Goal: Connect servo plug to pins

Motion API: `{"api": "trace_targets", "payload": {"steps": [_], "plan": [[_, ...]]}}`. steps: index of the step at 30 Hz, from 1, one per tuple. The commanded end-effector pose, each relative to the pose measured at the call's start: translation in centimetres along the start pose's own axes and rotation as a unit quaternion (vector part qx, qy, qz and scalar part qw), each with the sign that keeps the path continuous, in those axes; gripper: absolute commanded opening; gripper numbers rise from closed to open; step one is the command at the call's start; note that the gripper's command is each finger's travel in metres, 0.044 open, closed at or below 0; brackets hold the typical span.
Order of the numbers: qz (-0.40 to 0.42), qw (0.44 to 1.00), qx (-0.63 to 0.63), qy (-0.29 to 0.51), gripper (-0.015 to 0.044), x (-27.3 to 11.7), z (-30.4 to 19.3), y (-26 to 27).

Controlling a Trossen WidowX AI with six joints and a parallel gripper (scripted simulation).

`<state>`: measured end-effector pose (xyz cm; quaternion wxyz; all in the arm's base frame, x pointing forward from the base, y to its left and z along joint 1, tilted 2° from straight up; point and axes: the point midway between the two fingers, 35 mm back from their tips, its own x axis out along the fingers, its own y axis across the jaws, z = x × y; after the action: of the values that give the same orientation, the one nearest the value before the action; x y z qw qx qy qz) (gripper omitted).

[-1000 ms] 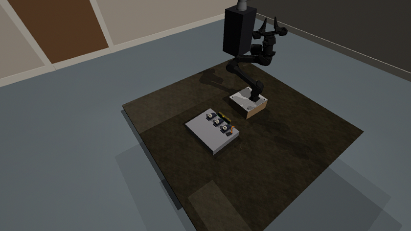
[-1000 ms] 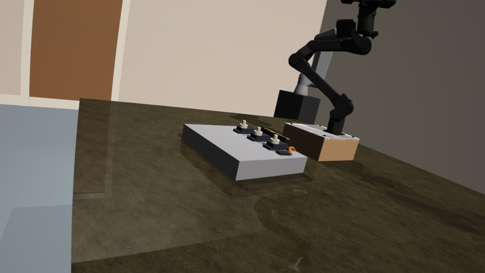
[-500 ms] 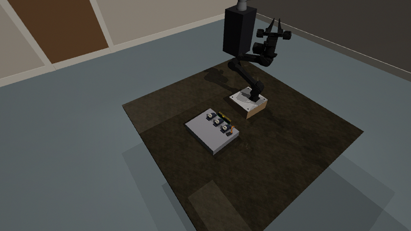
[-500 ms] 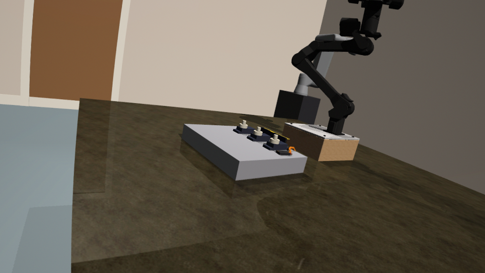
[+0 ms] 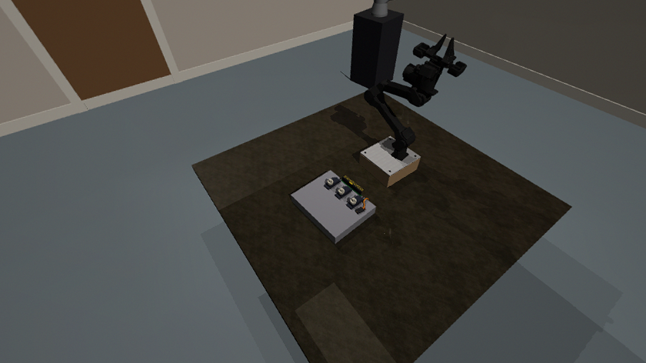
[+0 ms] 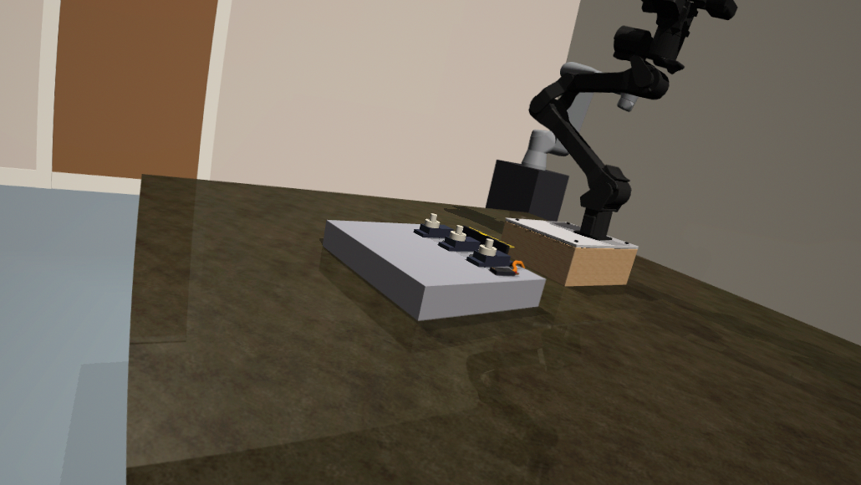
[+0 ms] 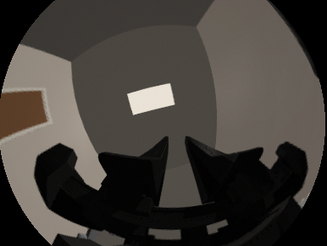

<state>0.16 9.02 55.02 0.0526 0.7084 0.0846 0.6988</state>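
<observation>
My gripper (image 5: pixel 448 37) (image 7: pixel 176 139) is partly open and empty, with a narrow gap between its fingertips. It is raised high above the table, well away from the holder, and points upward. In the exterior view its fingertips are out of frame. The pale grey holder (image 5: pixel 317 203) (image 6: pixel 373 243) carries three dark servos with cream hubs. The small dark plug (image 5: pixel 359 210) (image 6: pixel 502 271) lies on the holder beside the end servo (image 5: pixel 354 201) (image 6: pixel 487 257). Its orange lead (image 5: pixel 365 204) (image 6: pixel 518 263) arches up. The dark and yellow pin strip (image 5: pixel 352 184) (image 6: pixel 489 237) runs along the holder's edge; single pins and the dot are too small to tell.
The arm stands on a wooden box with a white top (image 5: pixel 384 159) (image 6: pixel 542 230), close to the pin side of the holder. Both rest on the dark brown table (image 5: pixel 463 251) (image 6: pixel 301 385). Another grey arm on a black pedestal (image 5: pixel 375 50) (image 6: pixel 527 189) stands behind.
</observation>
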Motion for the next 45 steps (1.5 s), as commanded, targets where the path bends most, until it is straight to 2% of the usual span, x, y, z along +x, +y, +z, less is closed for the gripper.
{"api": "trace_targets", "payload": {"steps": [1, 12, 23, 34, 45], "plan": [[-0.024, 0.998, -0.056, -0.008, 0.0115, -0.1, 0.7, -1.2], [-0.093, 0.970, -0.221, -0.030, 0.0115, -0.5, 3.4, -4.2], [-0.165, 0.910, -0.377, -0.048, 0.0115, -1.5, 7.0, -6.5], [-0.242, 0.818, -0.517, -0.064, 0.0115, -3.2, 11.4, -7.9], [-0.323, 0.700, -0.632, -0.079, 0.0115, -5.6, 16.3, -8.1]]}}
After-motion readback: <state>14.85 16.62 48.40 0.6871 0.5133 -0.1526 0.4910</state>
